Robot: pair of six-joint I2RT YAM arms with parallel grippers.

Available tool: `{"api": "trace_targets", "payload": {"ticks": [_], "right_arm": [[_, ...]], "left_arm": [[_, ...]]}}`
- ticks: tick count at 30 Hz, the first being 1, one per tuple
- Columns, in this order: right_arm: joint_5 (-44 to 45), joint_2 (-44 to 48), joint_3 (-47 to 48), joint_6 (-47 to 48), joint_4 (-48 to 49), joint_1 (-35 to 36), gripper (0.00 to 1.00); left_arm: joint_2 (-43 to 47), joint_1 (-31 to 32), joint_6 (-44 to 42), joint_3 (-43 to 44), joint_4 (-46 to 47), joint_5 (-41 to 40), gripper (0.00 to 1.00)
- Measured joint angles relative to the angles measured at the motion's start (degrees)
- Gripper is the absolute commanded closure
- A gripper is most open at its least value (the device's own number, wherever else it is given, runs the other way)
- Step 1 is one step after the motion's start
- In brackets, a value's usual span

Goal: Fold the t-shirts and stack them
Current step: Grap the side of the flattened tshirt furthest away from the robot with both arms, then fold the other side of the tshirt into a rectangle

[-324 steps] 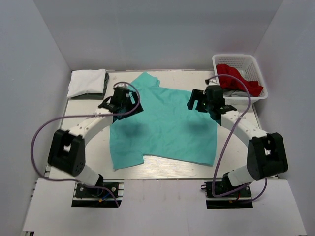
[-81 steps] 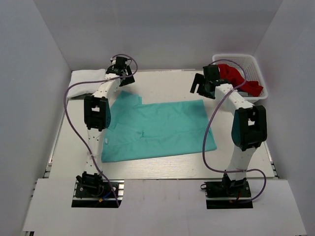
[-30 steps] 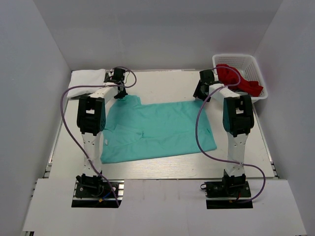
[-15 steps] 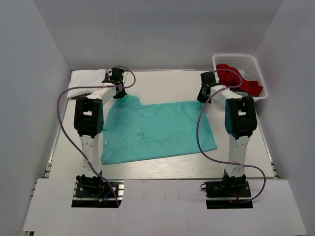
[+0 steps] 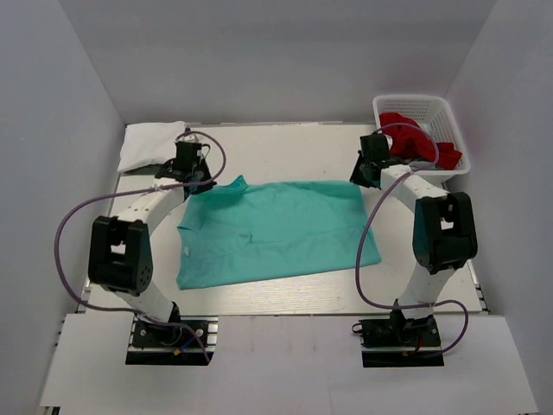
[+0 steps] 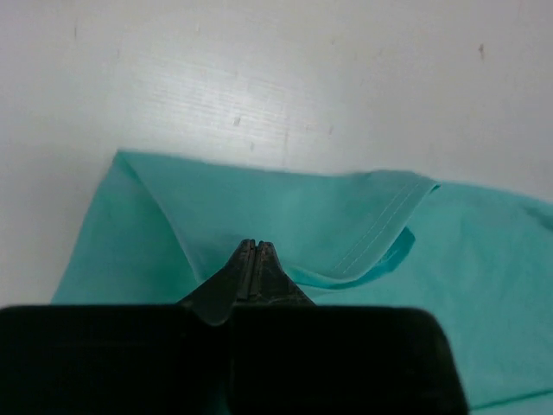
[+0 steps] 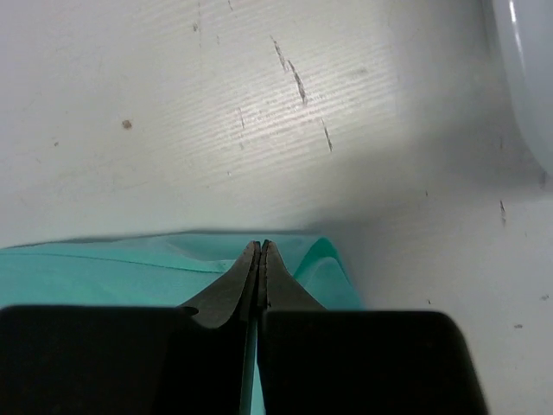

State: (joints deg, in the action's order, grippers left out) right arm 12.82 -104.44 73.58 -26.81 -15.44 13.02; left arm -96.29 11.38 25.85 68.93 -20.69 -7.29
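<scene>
**A:** What is changing right now?

**B:** The right gripper (image 7: 261,252) is clamping onto the teal shirt (image 5: 276,229) at its 1 o'clock corner. A second ago its jaws were standing apart there. The left gripper (image 6: 257,255) is staying pinched on the 11 o'clock corner, and the cloth is tenting up at its tips.

**A:** And the arms?

**B:** Both are drawing back from their 12 o'clock reach, with the left elbow swinging out toward 9 o'clock.

**A:** Where is everything lying?

**B:** The teal shirt is lying as a wide band mid-table, now held at both far corners. The white shirt (image 5: 151,145) is sitting folded at 10 o'clock. The red shirt (image 5: 415,138) is waiting in the basket (image 5: 449,117) at 2 o'clock.

**A:** Meaning?

**B:** I'm judging that the next fold is starting, with the far edge heading toward 6 o'clock.
</scene>
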Motion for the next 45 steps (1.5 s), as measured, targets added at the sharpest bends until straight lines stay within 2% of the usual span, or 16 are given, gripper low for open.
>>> {"api": "trace_targets", "payload": {"ticks": [4,11,20,29,33,34,35,37,38,40,41,42,43,44,45], "right_arm": [[0.0,4.1,-5.4,0.0,1.5,0.1,1.0],[0.9,10.1,-12.9,-0.2,2.3,0.1,1.0],[2.9,15.2,-16.4,-0.2,3.3,0.1,1.0],[3.4,16.3,-18.7,-0.2,3.7,0.1,1.0],[4.0,17.4,-21.3,-1.2,3.8,0.1,1.0],[4.3,17.7,-22.1,-1.7,3.8,0.1,0.93],[5.0,17.8,-22.9,-2.4,3.5,0.1,0.66],[7.0,17.8,-23.8,-3.6,2.4,0.1,0.57],[8.3,17.9,-24.0,-4.2,1.6,0.1,0.4],[10.6,18.2,-24.1,-5.2,0.1,0.1,0.31],[11.6,18.8,-24.2,-5.5,-0.7,0.1,0.28],[12.2,19.6,-24.3,-5.6,-1.2,0.0,0.21],[12.5,20.6,-24.4,-5.7,-1.7,0.0,0.15],[12.4,21.7,-24.4,-5.7,-1.7,0.0,0.1],[12.2,22.9,-24.5,-5.5,-1.6,0.0,0.1]], "left_arm": [[9.5,0.0,3.6,-11.8,1.6,2.9,1.0],[24.7,0.4,8.9,-25.6,1.1,6.5,1.0],[36.5,0.5,14.2,-32.8,-2.8,7.8,1.0],[42.1,0.5,17.6,-33.9,-7.6,5.8,1.0],[44.8,0.5,19.5,-37.0,-8.1,6.4,1.0],[45.2,0.5,20.3,-38.1,-9.0,6.9,0.91],[45.4,0.5,21.2,-38.9,-10.3,7.4,0.8],[45.4,0.5,22.5,-39.9,-12.9,8.3,0.61],[45.6,0.5,23.3,-40.5,-14.4,8.7,0.46],[46.4,0.5,24.1,-41.0,-17.8,9.4,0.39],[46.9,0.5,24.5,-40.9,-19.4,9.6,0.26],[47.4,0.5,24.6,-40.9,-20.2,9.7,0.05],[48.0,0.5,24.4,-40.6,-21.3,9.7,0.0],[48.6,0.5,24.7,-40.1,-22.2,9.8,0.0],[49.1,0.5,24.9,-39.5,-22.4,9.9,0.0]]}}
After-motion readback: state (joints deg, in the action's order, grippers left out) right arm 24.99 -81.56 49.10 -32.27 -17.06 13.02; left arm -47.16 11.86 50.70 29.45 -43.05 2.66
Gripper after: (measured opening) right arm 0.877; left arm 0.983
